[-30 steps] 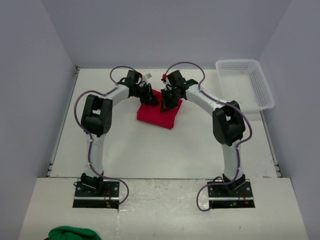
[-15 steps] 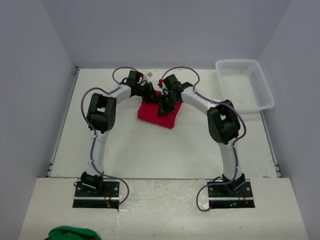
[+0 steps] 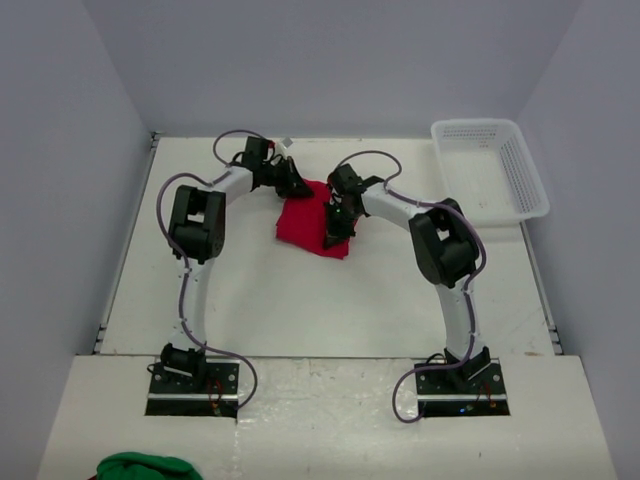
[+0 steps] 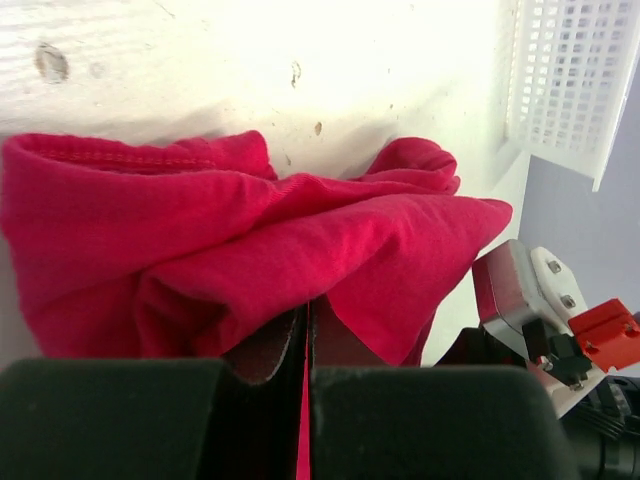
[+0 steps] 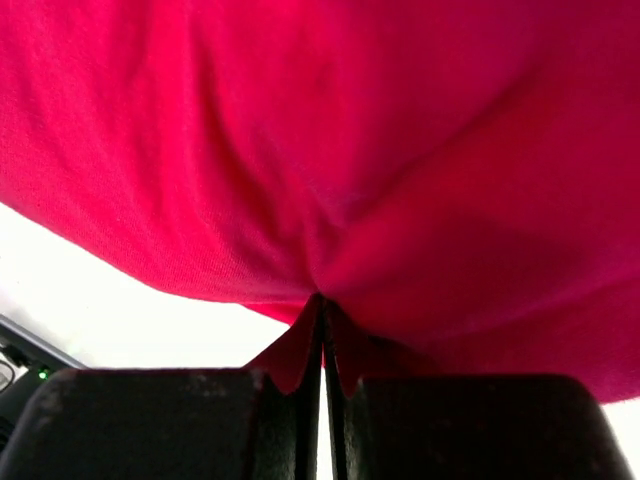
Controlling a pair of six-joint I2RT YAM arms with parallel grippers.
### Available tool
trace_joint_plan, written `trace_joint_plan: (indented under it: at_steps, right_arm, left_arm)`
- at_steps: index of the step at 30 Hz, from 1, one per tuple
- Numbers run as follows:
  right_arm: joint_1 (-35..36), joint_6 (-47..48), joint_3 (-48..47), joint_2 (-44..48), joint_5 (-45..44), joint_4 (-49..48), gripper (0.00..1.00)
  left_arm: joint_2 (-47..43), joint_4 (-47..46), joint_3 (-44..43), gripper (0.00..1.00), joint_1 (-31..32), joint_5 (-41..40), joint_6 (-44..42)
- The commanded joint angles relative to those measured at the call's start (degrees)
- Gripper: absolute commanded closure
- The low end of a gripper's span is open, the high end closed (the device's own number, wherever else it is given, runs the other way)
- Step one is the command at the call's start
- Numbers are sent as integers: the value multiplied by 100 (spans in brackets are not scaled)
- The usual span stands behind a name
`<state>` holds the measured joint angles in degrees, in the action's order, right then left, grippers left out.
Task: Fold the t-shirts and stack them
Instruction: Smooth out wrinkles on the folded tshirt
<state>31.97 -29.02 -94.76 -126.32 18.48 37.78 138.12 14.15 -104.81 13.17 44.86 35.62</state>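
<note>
No writing, label, brand, number or sign can be read in any view. The red cloth of the t-shirts (image 3: 312, 226) shows plain, with no print or tag legible on it.

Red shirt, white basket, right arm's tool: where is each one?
red shirt (image 3: 300, 226), top view, its bare left half.
white basket (image 3: 528, 170), top view, its right wall.
right tool (image 5: 321, 325), right wrist view, between its fingertips.
</note>
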Motion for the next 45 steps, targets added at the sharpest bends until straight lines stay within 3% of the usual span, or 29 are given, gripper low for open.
trace_joint_plan:
  at_steps: [1,20,28,38,45]
  right_arm:
    - [20,-192,326,81,-380,160,100]
    - [108,-526,1688,600,-705,-139,100]
    - [126,-526,2058,767,-645,-288,100]
    - [389,141,1322,1329,-1092,71,100]
    - [626,221,828,2040,-1320,590,100]
  left_arm:
    - [4,-281,-57,100,-86,93,103]
    - [399,-449,-311,100,-499,14,191]
    - [66,-237,56,100,-499,-320,-99]
    - [-1805,-431,962,100,-350,-1207,-143]
    - [-2764,16,989,100,-298,-1199,-309]
